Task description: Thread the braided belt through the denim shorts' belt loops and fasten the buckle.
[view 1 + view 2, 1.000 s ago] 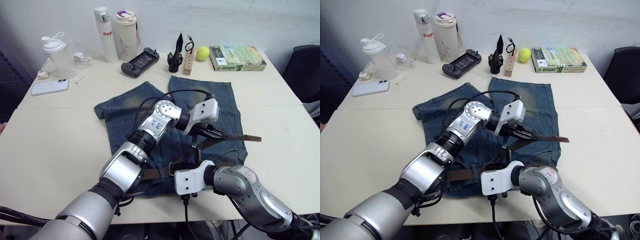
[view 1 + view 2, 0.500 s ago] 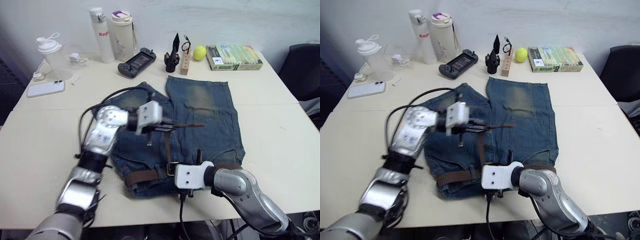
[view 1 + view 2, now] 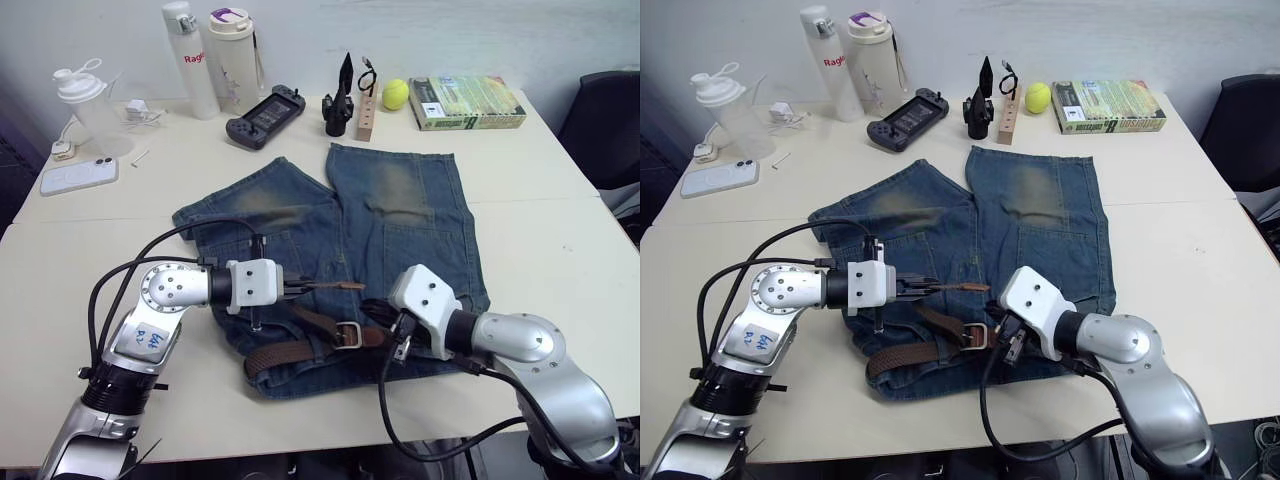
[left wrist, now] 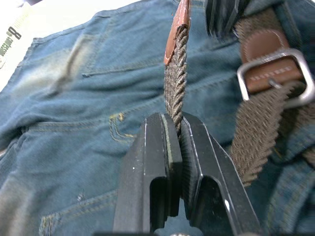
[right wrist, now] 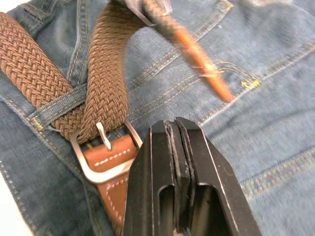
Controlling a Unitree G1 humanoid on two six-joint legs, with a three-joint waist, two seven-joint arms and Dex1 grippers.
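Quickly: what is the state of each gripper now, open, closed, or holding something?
Left gripper: closed on the dark brown woven braided belt, near its tan leather tip.
Right gripper: closed, holding nothing, just above the blue denim shorts.

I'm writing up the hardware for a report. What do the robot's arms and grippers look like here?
Both arms are silver-grey metal with rounded joints and black sections, each ending in a white boxy wrist housing. The left gripper and right gripper each have two flat black fingers. Black cables loop loosely beside both forearms. The left arm carries a white label with blue handwriting.
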